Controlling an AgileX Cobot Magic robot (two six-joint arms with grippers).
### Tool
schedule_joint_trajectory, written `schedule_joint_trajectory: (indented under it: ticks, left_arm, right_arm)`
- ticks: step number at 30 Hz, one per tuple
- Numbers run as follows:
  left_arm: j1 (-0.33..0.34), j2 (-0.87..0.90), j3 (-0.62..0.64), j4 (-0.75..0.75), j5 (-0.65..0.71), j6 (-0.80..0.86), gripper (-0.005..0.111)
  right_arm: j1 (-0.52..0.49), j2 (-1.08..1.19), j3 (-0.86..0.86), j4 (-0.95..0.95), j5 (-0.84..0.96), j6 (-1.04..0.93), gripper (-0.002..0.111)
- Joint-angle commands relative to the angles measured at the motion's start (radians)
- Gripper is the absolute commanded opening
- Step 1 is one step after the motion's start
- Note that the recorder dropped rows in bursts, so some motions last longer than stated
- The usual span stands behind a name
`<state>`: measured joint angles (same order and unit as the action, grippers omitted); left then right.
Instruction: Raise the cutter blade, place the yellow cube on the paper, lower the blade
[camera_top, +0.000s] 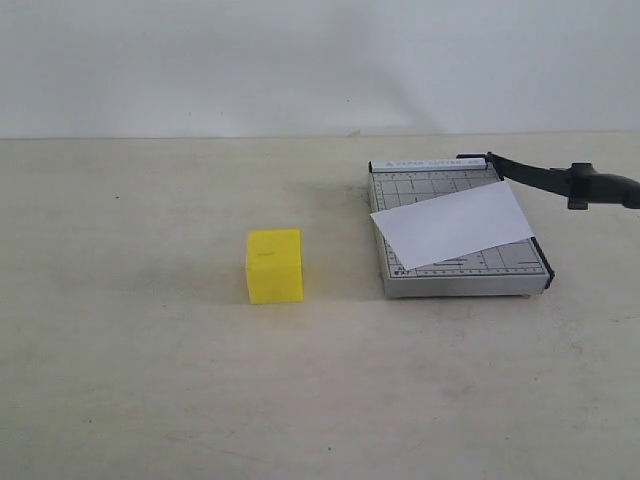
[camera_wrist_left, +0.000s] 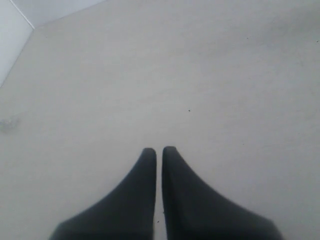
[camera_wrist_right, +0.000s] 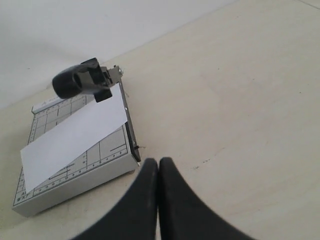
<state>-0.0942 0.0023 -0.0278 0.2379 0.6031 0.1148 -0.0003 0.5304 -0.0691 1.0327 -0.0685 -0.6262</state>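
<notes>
Exterior view: the paper (camera_top: 452, 222) lies askew on the grey board (camera_top: 490, 265), the cutter blade (camera_top: 540, 177) raised beyond its right edge. The yellow cube (camera_top: 274, 266) sits on open table (camera_top: 150, 380), well left. Left gripper (camera_wrist_left: 159, 150) and right gripper (camera_wrist_right: 159, 161) are both closed, holding nothing.

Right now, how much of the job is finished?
Done: the cutter blade stands raised off the grey board. In hand: nothing, both pairs of jaws are shut and empty. Left: the yellow cube sits on the table, not on the paper; the blade is not yet lowered.
</notes>
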Motion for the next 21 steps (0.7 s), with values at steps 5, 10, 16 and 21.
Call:
schedule_joint_trajectory:
  ticks: [5,10,16,21]
  left_arm:
    - [0.003,-0.002,-0.005,0.006,-0.005,-0.009,0.004]
    - [0.003,-0.002,-0.005,0.006,-0.005,-0.009,0.004]
    - [0.003,-0.002,-0.005,0.006,-0.005,-0.009,0.004]
    - [0.003,-0.002,-0.007,-0.068,-0.116,-0.035,0.004]
  right_arm:
    - [0.000,-0.010,0.003,0.004,-0.021,0.016,0.000]
    - [0.000,-0.010,0.003,0.004,-0.021,0.014,0.000]
    - [0.000,-0.010,0.003,0.004,-0.021,0.014,0.000]
    - [0.000,-0.010,0.003,0.004,-0.021,0.014,0.000]
